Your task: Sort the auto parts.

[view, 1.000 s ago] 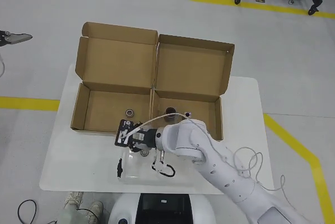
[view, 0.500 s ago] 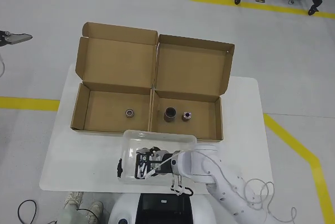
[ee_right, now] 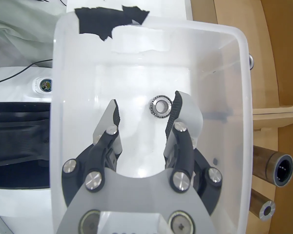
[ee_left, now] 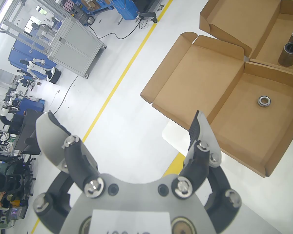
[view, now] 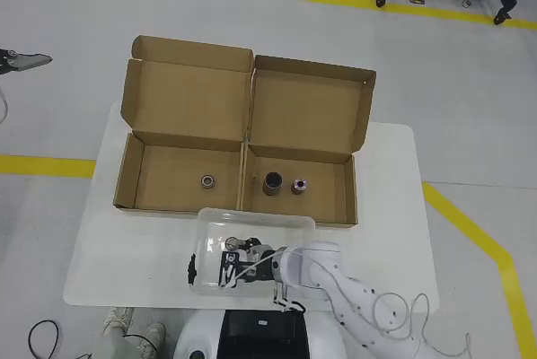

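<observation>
A clear plastic bin (view: 250, 217) (ee_right: 244, 49) stands at the table's front edge. One steel bearing ring (ee_right: 160, 107) (view: 235, 243) lies on its floor. My right gripper (ee_right: 146, 103) (view: 230, 267) is down inside the bin and open, with the bearing close against one finger and nothing gripped. The left cardboard box (view: 165, 193) holds one bearing (view: 207, 180) (ee_left: 263, 101). In the right box (view: 331, 193) are a dark sleeve (view: 271, 183) (ee_right: 273, 165) and a small metal cylinder (view: 297, 187) (ee_right: 262, 208). My left gripper (ee_left: 123, 120) (view: 17, 61) hangs open and empty off the table's far left.
Both boxes sit side by side at the back of the white table (view: 385, 179) with their lids folded up. Black tape (ee_right: 107, 23) marks the bin's left wall. The bin's walls closely surround the right gripper.
My right arm has drawn back from the left box's front wall to the bin and come down inside it. The left gripper has stayed put.
</observation>
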